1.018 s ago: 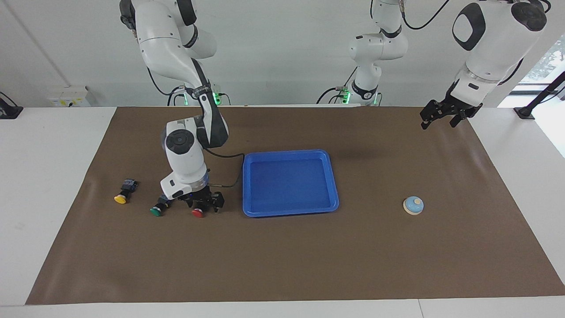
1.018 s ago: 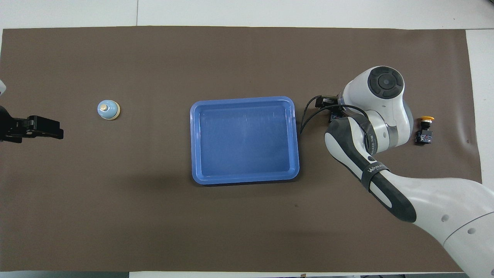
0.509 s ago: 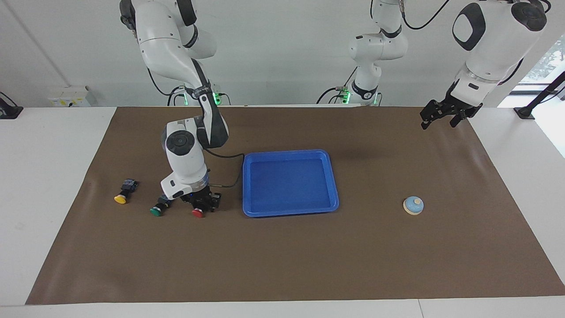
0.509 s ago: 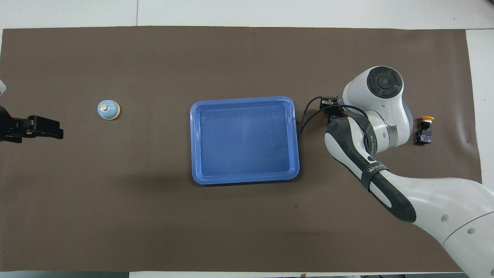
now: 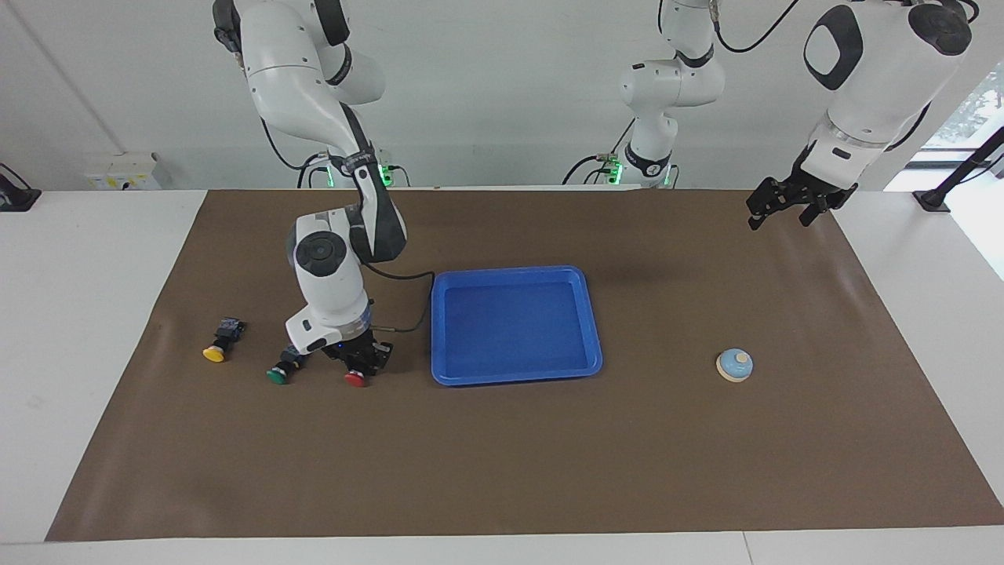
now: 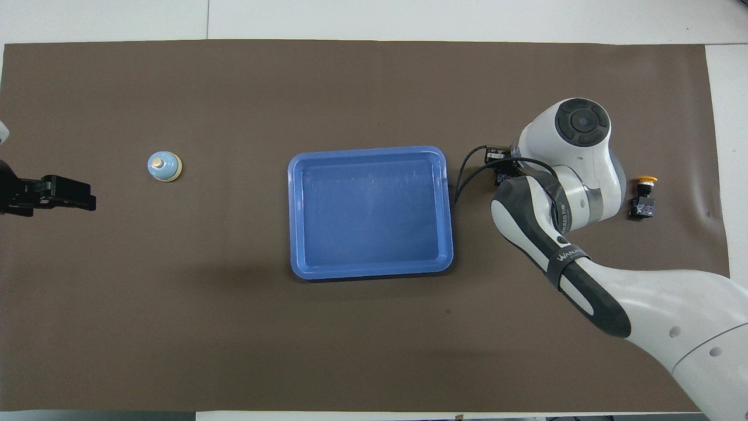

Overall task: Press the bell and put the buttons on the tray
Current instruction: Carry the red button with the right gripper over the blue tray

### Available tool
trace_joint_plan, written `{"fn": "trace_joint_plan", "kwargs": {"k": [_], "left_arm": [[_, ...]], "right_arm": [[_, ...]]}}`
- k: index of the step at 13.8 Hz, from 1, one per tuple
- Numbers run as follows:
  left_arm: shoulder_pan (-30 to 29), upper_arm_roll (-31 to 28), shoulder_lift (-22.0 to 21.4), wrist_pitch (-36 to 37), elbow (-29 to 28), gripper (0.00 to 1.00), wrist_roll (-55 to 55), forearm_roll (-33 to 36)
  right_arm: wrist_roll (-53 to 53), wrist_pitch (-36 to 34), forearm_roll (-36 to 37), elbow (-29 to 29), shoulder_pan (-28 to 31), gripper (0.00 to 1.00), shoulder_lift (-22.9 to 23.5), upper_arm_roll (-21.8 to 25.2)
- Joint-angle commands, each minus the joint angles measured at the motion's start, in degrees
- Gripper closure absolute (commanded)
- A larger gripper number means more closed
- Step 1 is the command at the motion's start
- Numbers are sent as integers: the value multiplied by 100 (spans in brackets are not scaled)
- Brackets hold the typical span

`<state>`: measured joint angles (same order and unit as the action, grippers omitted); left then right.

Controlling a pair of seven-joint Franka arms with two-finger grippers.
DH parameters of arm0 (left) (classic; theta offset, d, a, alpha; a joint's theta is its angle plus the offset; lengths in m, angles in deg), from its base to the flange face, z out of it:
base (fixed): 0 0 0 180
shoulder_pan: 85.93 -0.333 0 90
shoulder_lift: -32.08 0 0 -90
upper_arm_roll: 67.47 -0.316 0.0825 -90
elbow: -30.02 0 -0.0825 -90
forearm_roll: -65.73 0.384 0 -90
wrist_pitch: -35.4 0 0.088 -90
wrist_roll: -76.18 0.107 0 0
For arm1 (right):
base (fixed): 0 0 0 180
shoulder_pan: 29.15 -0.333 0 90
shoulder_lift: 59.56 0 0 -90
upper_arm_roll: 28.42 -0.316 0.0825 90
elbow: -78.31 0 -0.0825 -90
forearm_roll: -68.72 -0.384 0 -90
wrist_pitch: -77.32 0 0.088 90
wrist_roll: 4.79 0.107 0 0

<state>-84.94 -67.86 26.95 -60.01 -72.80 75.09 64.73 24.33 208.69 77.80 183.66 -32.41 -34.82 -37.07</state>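
The right pincer (image 5: pixel 359 366) is closed narrowly on the black body of the red button (image 5: pixel 354 379), low at the brown mat (image 5: pixel 502 471) of the worktop, just beside the blue tray (image 5: pixel 596 345). The green button (image 5: pixel 276 375) and yellow button (image 5: pixel 213 354) are seen toward the right arm's end. The left pincer (image 5: pixel 776 210) is held wide, raised over the mat's edge; the bell (image 5: pixel 735 365) is left untouched.

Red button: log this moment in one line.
right gripper: shut on red button | left gripper: open, waiting | tray: no buttons
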Motion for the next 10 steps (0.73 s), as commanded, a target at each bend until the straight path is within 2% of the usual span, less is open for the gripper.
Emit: {"fn": "trace_joint_plan", "kwargs": {"k": [1,3,4,10], "left_arm": [[-11,-6,-59,13,-10,0,-6,30],[-11,-14,-59,13,-10,0,-6,30],[-11,-6,-59,13,-10,0,-6,30],[-11,-6,-59,13,-10,0,-6,30]], "right_arm": [[181,-828,50,-583,28,100,-127,-417],[347,-1383,-133,-1050,-235,100,-127,-586],[435,-1412,-326,-1130,-402,100,-127,-586],[427,-965,-363,-676,-1053,100,-154,-586]]}}
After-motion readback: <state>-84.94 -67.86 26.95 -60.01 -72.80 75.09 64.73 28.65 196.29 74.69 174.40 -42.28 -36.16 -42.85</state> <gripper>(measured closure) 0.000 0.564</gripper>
